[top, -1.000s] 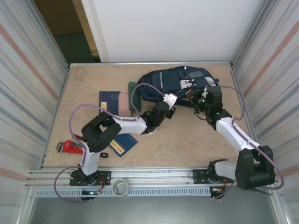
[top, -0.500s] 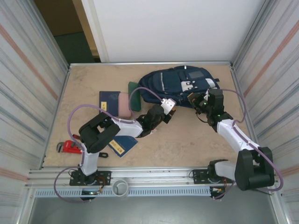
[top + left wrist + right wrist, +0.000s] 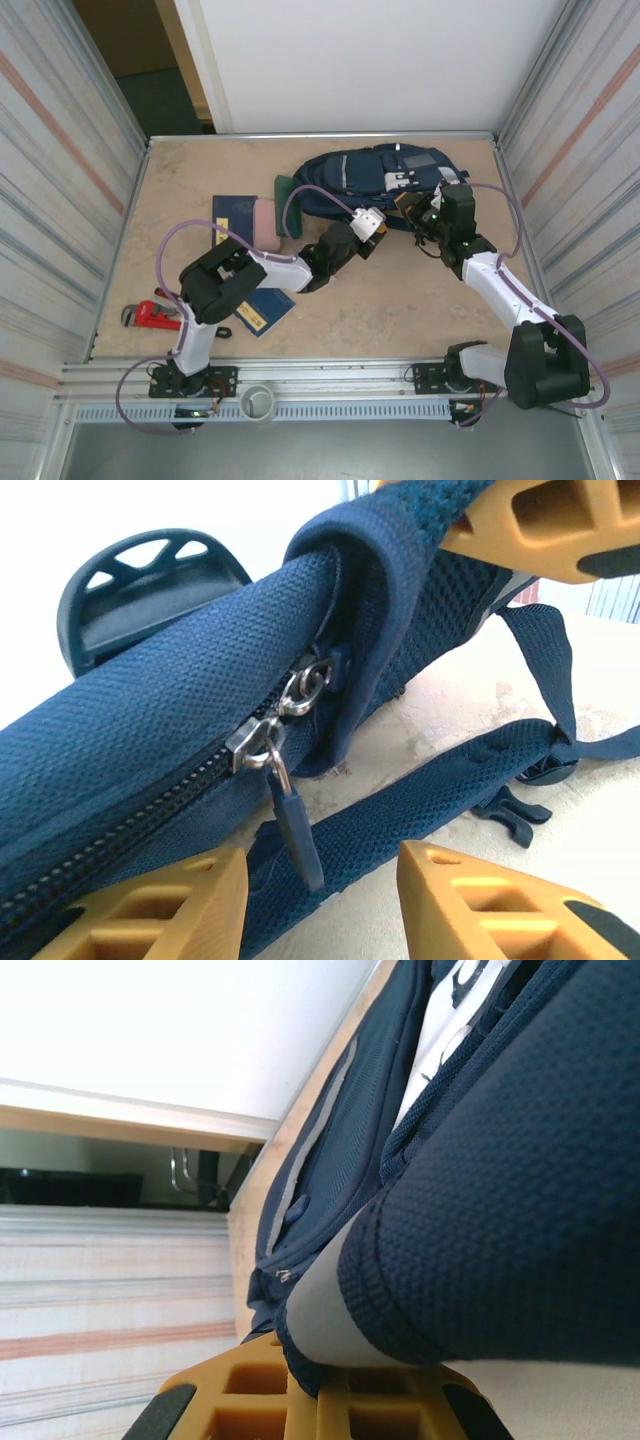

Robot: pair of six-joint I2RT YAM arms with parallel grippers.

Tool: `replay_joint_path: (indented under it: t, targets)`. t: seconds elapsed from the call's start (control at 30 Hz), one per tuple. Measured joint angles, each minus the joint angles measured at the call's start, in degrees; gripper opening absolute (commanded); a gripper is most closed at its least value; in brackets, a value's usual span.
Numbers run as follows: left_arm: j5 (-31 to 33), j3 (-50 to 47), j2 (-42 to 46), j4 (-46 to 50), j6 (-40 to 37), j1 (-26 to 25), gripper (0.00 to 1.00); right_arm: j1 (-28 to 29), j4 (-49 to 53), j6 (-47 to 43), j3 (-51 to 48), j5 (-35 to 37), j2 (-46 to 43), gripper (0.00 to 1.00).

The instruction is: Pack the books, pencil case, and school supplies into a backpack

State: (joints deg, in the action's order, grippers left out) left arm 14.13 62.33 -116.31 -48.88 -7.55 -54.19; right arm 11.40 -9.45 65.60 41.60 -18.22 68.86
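Top external view first: the tan surface (image 3: 420, 300) carries everything, and the biggest item on it is the backpack (image 3: 360, 175), lying flat at the far side, just right of centre. Nothing looks packed yet, by my reading. One navy booklet (image 3: 233, 212) lies left of the bag with the pink pencil case (image 3: 265, 222) at its right edge. The green volume (image 3: 285, 190) sits by the bag's left end, and a second navy booklet (image 3: 262, 312) lies nearer the bases, partly under the left arm. The red pipe wrench (image 3: 150, 315) lies near left, well apart from it all.

Now the arms, both reaching to the bag's near edge. The right tool (image 3: 418, 207) is clamped on the backpack: the right wrist view shows its fingers (image 3: 250, 1390) pressed together with a fold of navy fabric and grey lining pinched between them. That reads as an anchor, holding the bag steady so the zip can run.

The left tool (image 3: 372, 224) has its jaws apart and grips nothing. In the left wrist view its fingers (image 3: 160, 900) stand either side of the dangling zip pull (image 3: 295, 830), not touching it. The zip looks closed along the stretch in view. So the step in hand, I'd say, is opening the bag: line up, pinch that little pull, then drag.
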Motion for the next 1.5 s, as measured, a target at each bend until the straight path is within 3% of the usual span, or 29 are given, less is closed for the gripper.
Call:
replay_joint_path:
  t: [0.47, 0.6, 0.7, 1.2, 1.5]
  targets:
    - [1.68, 4.61, -1.14, 1.09, 1.42, 0.63, 0.22, 0.0, -2.01, 0.0, 0.0, 0.04, 0.15, 0.0]
    - [2.84, 5.49, -1.18, 1.97, 2.25, 0.63, 0.12, 0.0, -2.6, 0.0, -0.02, 0.02, 0.44, 0.0]
    - [3.52, 5.62, -1.18, 2.16, 3.17, 0.63, 0.0, 0.0, -2.93, 0.0, -0.35, 0.02, 0.46, 0.0]
    - [4.48, 0.04, 0.48, 2.12, 4.57, 1.25, 0.0, -3.54, -2.54, -0.83, -3.98, -2.47, 0.48, 0.0]
    - [5.29, -7.87, 7.69, 5.44, 5.99, 4.37, 0.0, -9.33, 3.74, -8.28, -2.75, -7.17, 1.68, 0.0]
